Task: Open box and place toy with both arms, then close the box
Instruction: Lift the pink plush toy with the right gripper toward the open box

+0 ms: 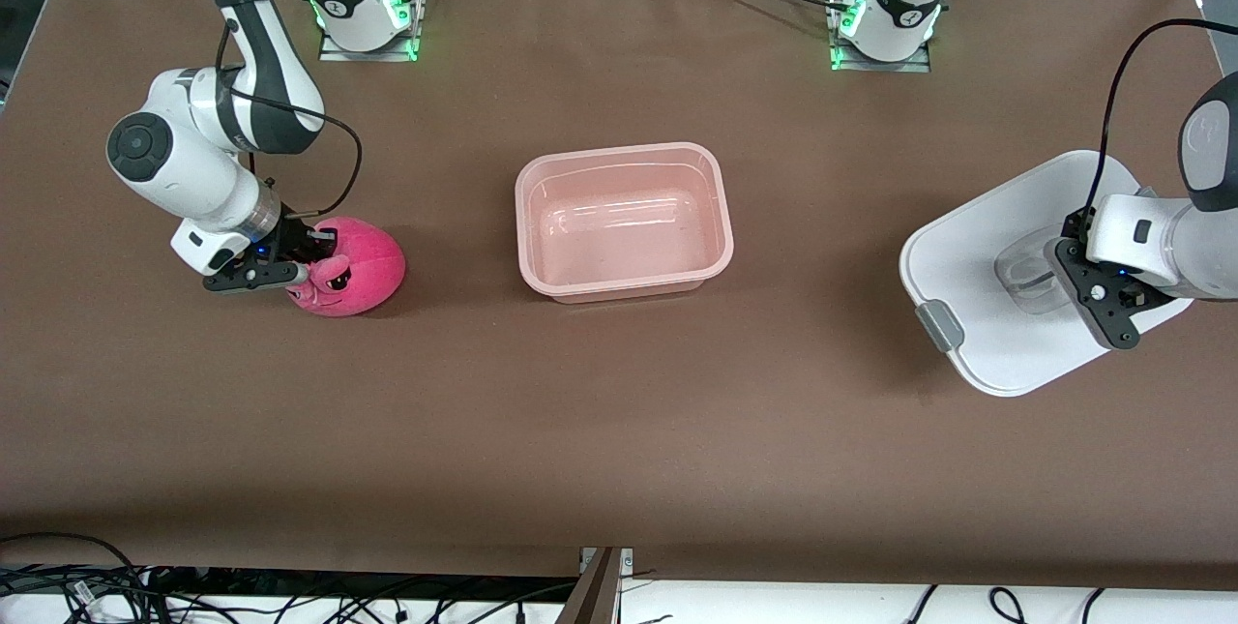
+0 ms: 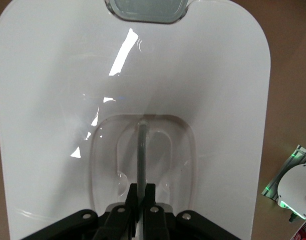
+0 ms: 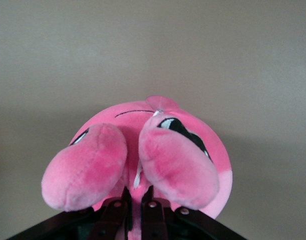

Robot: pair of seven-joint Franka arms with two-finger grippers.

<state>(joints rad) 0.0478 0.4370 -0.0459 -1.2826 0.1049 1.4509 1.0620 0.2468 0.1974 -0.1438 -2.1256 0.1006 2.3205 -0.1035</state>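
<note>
Box already open: tub [image 1: 624, 221] bare and empty at mid-table, taken here as the landmark. Lid [image 1: 977, 266] off and well apart from the tub, toward the left arm's end of the table, slightly nearer the front camera than the tub. Left gripper [image 2: 140, 197] over the lid's middle, fingers pinched shut on the clear handle [image 2: 141, 145] in the recessed centre; waiting there with the lid. One grey clip [image 1: 939, 326] showing on the lid's edge.

Step in hand: picking up the toy. Toy [image 1: 346, 268] well apart from the tub, toward the right arm's end, a little nearer the front camera than the tub. Right gripper [image 3: 137, 197] low at the toy, fingers closed on plush between the two rounded bulges beside the face. Whether lifted off the table yet: cannot tell.

Next move, as a judgement: raise the toy well clear of the table, carry it over the tub's rim, lower it inside, release. Pinch holds only a fold of soft fabric, so slipping or swinging possible; slow lift advisable. Lid back onto the tub afterwards.

Toy itself: round, bright pink, soft, grumpy black eyes, thin dark mouth line, clearly smaller than the tub. Tub: translucent pale pink, rounded corners.
</note>
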